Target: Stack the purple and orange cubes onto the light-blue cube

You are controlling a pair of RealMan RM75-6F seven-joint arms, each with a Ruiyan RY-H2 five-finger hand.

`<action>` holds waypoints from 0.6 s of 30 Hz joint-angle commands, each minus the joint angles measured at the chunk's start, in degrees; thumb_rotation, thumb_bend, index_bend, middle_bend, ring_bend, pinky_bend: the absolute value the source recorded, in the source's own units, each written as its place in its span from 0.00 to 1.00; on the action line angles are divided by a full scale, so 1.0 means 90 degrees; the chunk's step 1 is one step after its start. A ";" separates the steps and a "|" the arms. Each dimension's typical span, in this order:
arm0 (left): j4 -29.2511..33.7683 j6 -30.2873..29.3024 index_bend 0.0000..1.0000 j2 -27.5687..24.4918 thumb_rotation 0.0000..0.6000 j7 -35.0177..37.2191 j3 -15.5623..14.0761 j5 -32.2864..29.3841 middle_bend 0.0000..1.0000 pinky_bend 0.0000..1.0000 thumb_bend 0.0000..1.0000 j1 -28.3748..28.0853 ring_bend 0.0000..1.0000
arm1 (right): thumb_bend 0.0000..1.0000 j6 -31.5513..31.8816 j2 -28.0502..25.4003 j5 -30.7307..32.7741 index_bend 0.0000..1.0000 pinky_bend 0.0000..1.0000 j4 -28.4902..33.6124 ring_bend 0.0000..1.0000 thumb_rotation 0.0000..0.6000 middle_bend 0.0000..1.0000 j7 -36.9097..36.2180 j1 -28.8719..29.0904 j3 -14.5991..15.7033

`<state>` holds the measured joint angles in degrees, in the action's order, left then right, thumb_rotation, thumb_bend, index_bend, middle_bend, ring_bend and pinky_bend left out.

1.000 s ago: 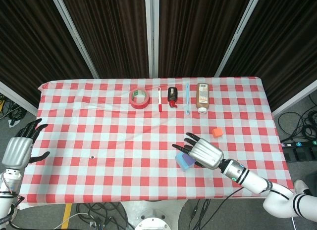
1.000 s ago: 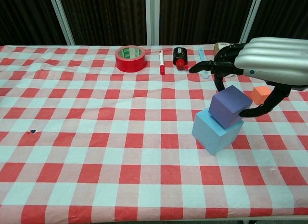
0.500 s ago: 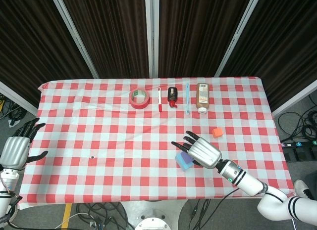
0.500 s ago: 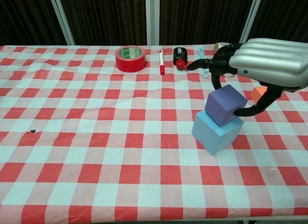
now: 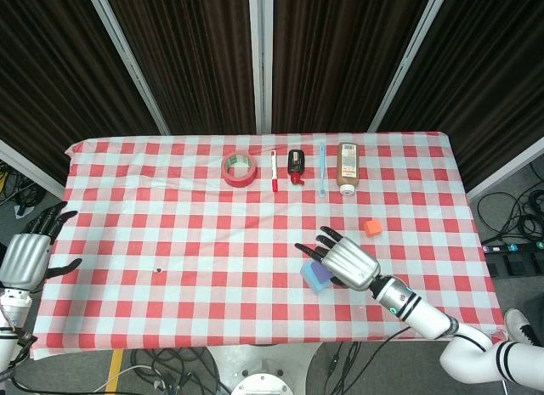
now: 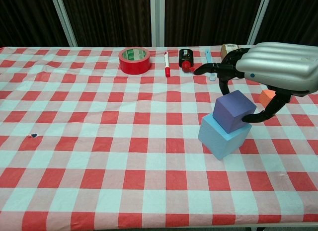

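The light-blue cube (image 6: 219,137) (image 5: 318,280) sits on the checked cloth right of centre. On its top rests the purple cube (image 6: 233,111), tilted. My right hand (image 6: 271,72) (image 5: 347,261) arches over it and pinches it between thumb (image 6: 258,115) and fingers (image 6: 222,76); in the head view the hand hides nearly all of the purple cube. Behind the hand lies the orange cube (image 5: 371,228) (image 6: 267,96), partly hidden in the chest view. Off the table's left edge hangs my left hand (image 5: 31,254), open, fingers spread, holding nothing.
Along the back of the table (image 5: 170,208) lie a red tape roll (image 5: 239,169) (image 6: 134,60), a red-and-white marker (image 5: 274,170), a small black bottle (image 5: 296,164), a blue toothbrush (image 5: 322,181) and a brown bottle (image 5: 347,167). A small dark mark (image 5: 159,268) shows left of centre.
My right hand has shifted the purple cube slightly left and settled it lower on the light-blue cube. The left hand has stayed nearly still at the table's edge.
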<state>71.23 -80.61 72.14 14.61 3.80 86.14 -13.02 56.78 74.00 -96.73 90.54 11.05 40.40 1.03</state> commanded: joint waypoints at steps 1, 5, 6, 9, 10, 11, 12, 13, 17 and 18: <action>0.0014 0.0018 0.23 -0.0018 1.00 0.0012 -0.0010 0.0008 0.19 0.24 0.20 -0.0006 0.13 | 0.15 -0.0052 -0.0004 0.0019 0.01 0.13 -0.0001 0.20 1.00 0.49 -0.0002 0.0029 -0.0002; 0.0027 0.0017 0.23 -0.0030 1.00 0.0009 -0.0007 0.0009 0.19 0.24 0.20 -0.0012 0.13 | 0.13 -0.0152 -0.0010 0.0094 0.01 0.13 0.0012 0.20 1.00 0.48 0.0038 0.0055 -0.0011; 0.0030 0.0013 0.23 -0.0031 1.00 0.0005 -0.0006 0.0009 0.19 0.24 0.20 -0.0012 0.13 | 0.12 -0.0162 -0.0008 0.0101 0.01 0.13 0.0014 0.20 1.00 0.47 0.0053 0.0056 -0.0010; 0.0034 0.0000 0.23 -0.0039 1.00 0.0009 -0.0006 0.0008 0.19 0.24 0.20 -0.0005 0.13 | 0.09 -0.0181 -0.0002 0.0122 0.01 0.13 0.0013 0.17 1.00 0.44 0.0091 0.0059 -0.0013; 0.0035 -0.0004 0.23 -0.0041 1.00 0.0008 -0.0007 0.0010 0.19 0.24 0.20 -0.0004 0.13 | 0.09 -0.0184 0.0001 0.0126 0.01 0.13 0.0007 0.16 1.00 0.43 0.0108 0.0060 -0.0015; 0.0040 -0.0008 0.23 -0.0045 1.00 0.0005 -0.0006 0.0011 0.19 0.24 0.20 -0.0003 0.13 | 0.07 -0.0199 0.0002 0.0138 0.01 0.13 0.0007 0.14 1.00 0.41 0.0126 0.0067 -0.0022; 0.0044 -0.0011 0.23 -0.0047 1.00 0.0005 -0.0005 0.0010 0.19 0.24 0.20 -0.0002 0.13 | 0.06 -0.0211 -0.0002 0.0149 0.01 0.13 0.0015 0.13 1.00 0.40 0.0137 0.0072 -0.0026; 0.0046 -0.0016 0.23 -0.0046 1.00 0.0000 -0.0004 0.0009 0.19 0.24 0.20 -0.0001 0.13 | 0.05 -0.0231 -0.0015 0.0162 0.01 0.13 0.0034 0.12 1.00 0.38 0.0143 0.0082 -0.0033; 0.0056 -0.0029 0.23 -0.0049 1.00 -0.0008 -0.0002 0.0020 0.19 0.24 0.20 -0.0004 0.13 | 0.01 -0.0225 -0.0060 0.0165 0.00 0.12 0.0114 0.07 1.00 0.31 0.0142 0.0102 -0.0060; 0.0065 -0.0030 0.23 -0.0053 1.00 -0.0013 -0.0002 0.0023 0.19 0.24 0.20 -0.0007 0.13 | 0.01 -0.0219 -0.0079 0.0165 0.00 0.12 0.0141 0.07 1.00 0.30 0.0154 0.0104 -0.0068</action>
<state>71.81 -80.88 71.67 14.51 3.78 86.34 -13.07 54.77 73.38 -95.24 91.70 12.39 41.31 0.48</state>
